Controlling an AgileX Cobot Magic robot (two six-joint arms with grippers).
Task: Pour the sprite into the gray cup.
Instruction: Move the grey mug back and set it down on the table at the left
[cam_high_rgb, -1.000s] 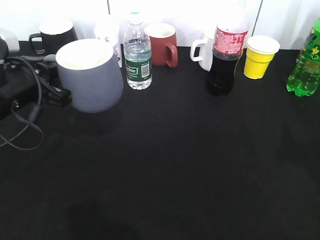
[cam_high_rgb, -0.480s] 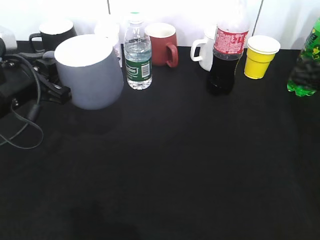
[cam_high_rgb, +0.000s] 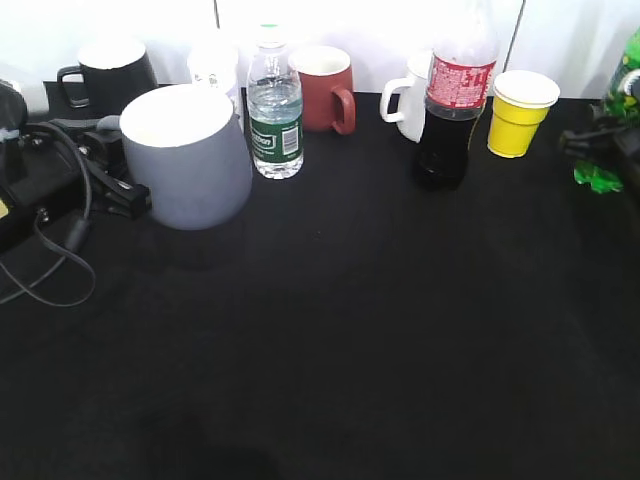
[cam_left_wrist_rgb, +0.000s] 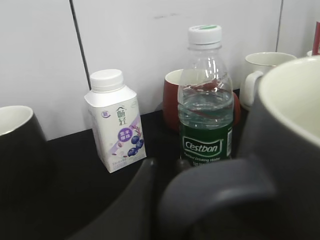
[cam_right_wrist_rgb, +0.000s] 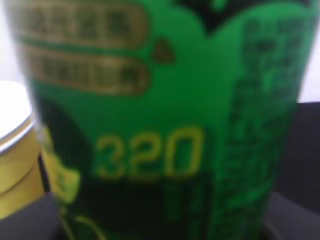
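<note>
Four mugs (cam_high_rgb: 185, 158) (three bottles (cam_high_rgb: 275, 105))

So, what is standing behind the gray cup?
Behind the gray cup stands a small white carton, beside the water bottle. In the exterior view, the cup covers the carton's lower part.

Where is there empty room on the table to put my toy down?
The front of the black table is bare, below the gray cup and the cola bottle. There is also a gap between the water bottle and the cola bottle. The back row is crowded with mugs and bottles.
</note>
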